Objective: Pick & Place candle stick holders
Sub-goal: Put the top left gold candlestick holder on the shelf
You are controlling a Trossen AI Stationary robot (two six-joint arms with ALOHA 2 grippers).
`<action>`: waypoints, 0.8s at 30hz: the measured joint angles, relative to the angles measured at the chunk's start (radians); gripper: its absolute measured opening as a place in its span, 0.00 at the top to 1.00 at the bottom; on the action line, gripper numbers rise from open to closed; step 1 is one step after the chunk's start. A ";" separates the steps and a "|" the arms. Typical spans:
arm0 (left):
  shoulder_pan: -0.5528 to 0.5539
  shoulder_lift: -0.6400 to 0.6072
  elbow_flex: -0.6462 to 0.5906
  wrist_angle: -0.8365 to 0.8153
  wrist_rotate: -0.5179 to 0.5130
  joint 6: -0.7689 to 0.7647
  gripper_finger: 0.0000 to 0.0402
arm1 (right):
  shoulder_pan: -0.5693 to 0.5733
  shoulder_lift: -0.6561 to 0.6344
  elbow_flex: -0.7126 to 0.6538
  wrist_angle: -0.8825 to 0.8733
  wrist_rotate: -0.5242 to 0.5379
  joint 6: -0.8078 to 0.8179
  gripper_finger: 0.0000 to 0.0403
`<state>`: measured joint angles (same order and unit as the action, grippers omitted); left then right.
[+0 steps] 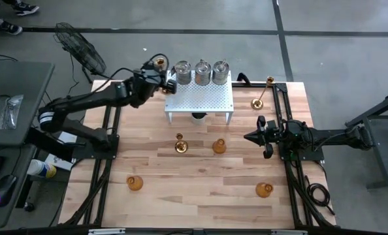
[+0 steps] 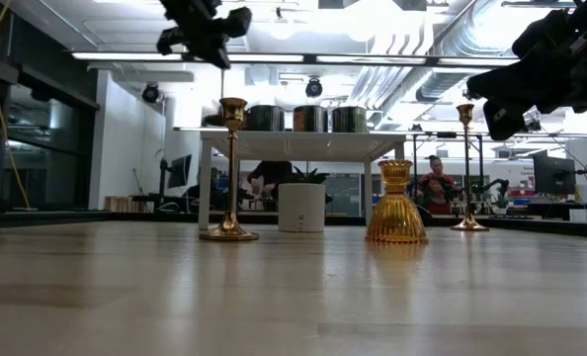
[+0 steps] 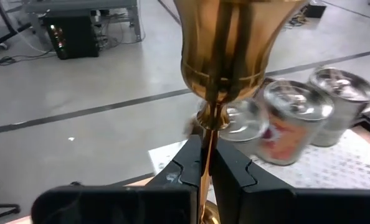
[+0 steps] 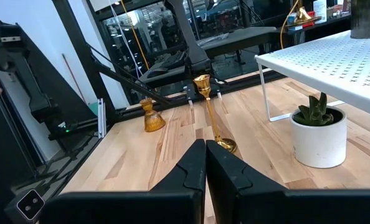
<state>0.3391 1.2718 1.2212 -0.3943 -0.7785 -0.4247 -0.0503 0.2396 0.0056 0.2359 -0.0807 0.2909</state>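
The left gripper (image 3: 208, 163) has its jaws pinched on the slim stem of a gold candlestick (image 3: 225, 56), held up in the air beside the left end of the white rack (image 1: 200, 98) — close to the three silvery jar-like holders (image 1: 202, 72) on top. To set it down well, I'd keep the stem upright, bring the round base flat onto a free patch of the rack, and release only once it rests steadily — clear of the nearest jar. The right gripper (image 1: 247, 138) waits with jaws closed and empty, low over the tabletop's (image 1: 200, 189) right side.

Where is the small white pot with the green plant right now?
In the high view, the small white plant pot sits under the white perforated rack, at the table's back centre.
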 joint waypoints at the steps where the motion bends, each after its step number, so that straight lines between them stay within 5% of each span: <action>1: -0.003 0.013 0.008 0.007 -0.002 0.001 0.97 | 0.000 0.000 0.000 0.000 0.000 0.000 0.99; 24: 0.001 0.153 0.063 0.046 0.005 -0.025 0.97 | 0.000 0.000 0.000 0.000 0.000 0.000 0.99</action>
<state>0.3400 1.4252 1.2846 -0.3484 -0.7738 -0.4496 -0.0502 0.2394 0.0059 0.2359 -0.0807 0.2909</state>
